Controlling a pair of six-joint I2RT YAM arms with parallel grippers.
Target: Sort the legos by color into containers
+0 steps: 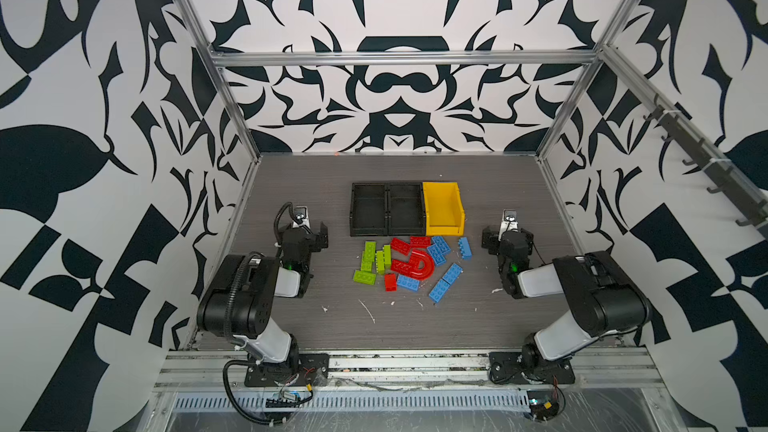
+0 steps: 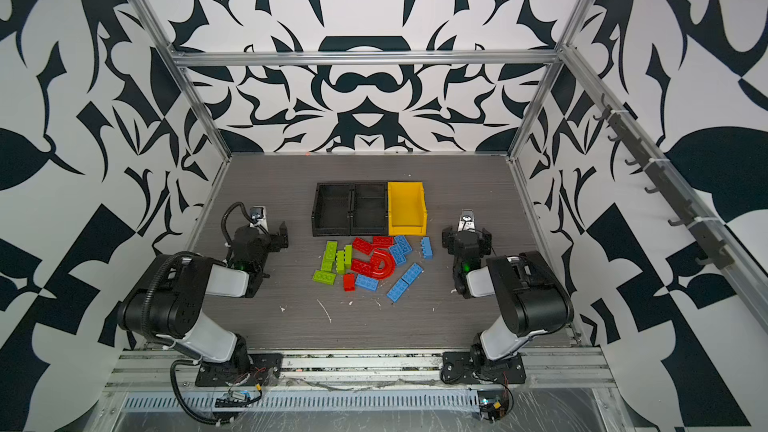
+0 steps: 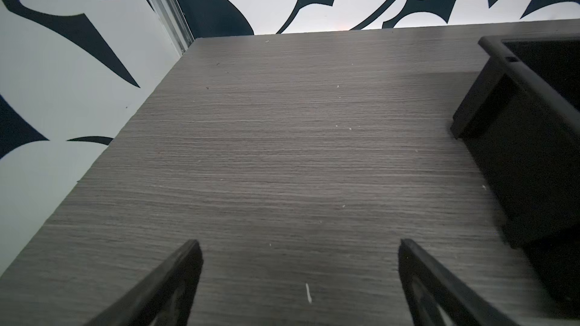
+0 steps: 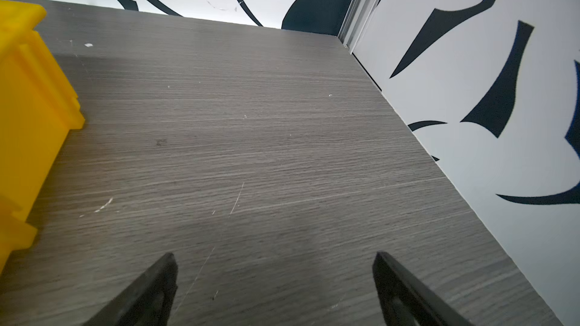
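The legos lie in a loose pile mid-table in both top views: lime green bricks [image 1: 370, 261] on the left, red bricks and a red arch [image 1: 419, 265] in the middle, light blue bricks [image 1: 446, 280] on the right. Just behind them stand the containers: two joined black bins [image 1: 387, 207] and a yellow bin [image 1: 444, 228], with nothing showing inside. My left gripper [image 1: 305, 231] [image 3: 299, 243] hovers open left of the pile, beside the black bin [image 3: 533, 114]. My right gripper [image 1: 509, 234] [image 4: 274, 255] hovers open right of the pile, near the yellow bin [image 4: 28, 105]. Neither holds anything.
The grey wood-grain table [image 1: 332, 326] is fenced by patterned walls [image 1: 104, 160] on three sides with aluminium posts at the corners. Small white scuffs and crumbs [image 1: 368, 311] mark the near part of the table. The arm bases sit on a rail [image 1: 407, 367] at the front edge.
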